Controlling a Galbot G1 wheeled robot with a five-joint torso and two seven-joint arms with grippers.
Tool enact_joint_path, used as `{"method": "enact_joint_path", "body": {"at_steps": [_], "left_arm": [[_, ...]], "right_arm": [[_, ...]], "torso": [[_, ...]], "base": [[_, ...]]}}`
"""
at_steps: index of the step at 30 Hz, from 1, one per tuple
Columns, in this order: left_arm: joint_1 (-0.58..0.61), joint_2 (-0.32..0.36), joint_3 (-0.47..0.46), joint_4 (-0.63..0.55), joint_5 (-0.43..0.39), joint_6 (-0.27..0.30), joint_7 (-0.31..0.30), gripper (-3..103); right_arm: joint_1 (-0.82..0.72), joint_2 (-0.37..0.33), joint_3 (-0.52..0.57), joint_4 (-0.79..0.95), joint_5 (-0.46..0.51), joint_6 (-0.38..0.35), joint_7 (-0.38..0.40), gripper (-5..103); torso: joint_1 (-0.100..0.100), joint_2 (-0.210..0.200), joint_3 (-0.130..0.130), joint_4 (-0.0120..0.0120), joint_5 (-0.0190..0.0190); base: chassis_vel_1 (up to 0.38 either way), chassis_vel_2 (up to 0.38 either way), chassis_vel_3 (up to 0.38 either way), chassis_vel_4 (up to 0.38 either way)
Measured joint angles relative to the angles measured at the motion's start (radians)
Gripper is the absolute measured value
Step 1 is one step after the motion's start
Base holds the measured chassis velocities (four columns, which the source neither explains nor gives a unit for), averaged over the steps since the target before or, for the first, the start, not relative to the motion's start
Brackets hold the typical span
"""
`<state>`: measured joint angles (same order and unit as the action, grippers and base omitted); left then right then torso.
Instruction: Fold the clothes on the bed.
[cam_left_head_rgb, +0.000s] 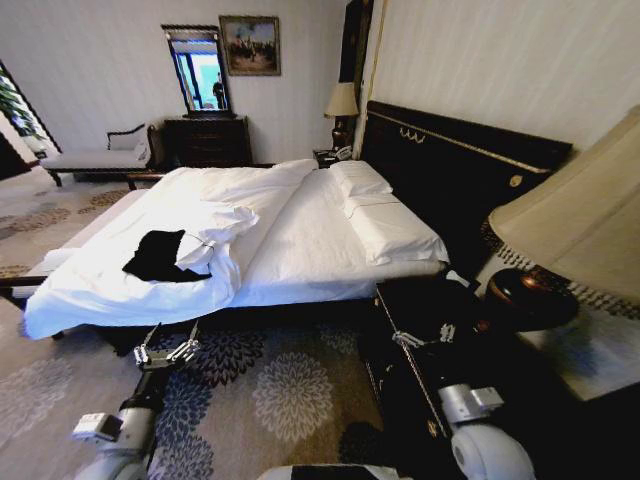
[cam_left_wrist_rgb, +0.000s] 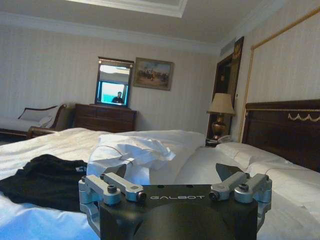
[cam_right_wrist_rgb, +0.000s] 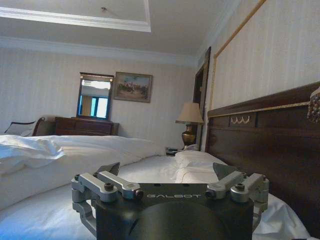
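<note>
Waiting at the bed's (cam_left_head_rgb: 300, 260) near edge, left gripper (cam_left_head_rgb: 166, 352) and right gripper (cam_left_head_rgb: 420, 338) both spread wide and empty; T-shirt (cam_left_head_rgb: 158, 256) lies crumpled, folding not begun.

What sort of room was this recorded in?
A bedroom, likely in a hotel: a double bed with a dark headboard, bedside lamps, and a dresser under a mirror.

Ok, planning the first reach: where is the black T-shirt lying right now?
In the head view the black T-shirt lies crumpled on the bed's left, near part, beside the bunched white duvet.
</note>
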<state>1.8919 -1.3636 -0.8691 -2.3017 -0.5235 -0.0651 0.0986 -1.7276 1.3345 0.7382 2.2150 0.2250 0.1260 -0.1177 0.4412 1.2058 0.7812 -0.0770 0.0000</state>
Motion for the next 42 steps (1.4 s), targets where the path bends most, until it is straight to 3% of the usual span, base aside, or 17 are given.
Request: {"method": "enact_joint_path", "body": {"at_steps": [42], "left_arm": [[0.044,-0.051,0.059,-0.026,0.049,-0.023,0.000,100]], "right_arm": [[-0.002,0.020,-0.049,-0.022,-0.018,-0.001,-0.001,100]], "torso": [[0.000,0.000,0.000,-0.0001,-0.0001]], "base": [[-0.124,0.128,0.125,-0.122]]}}
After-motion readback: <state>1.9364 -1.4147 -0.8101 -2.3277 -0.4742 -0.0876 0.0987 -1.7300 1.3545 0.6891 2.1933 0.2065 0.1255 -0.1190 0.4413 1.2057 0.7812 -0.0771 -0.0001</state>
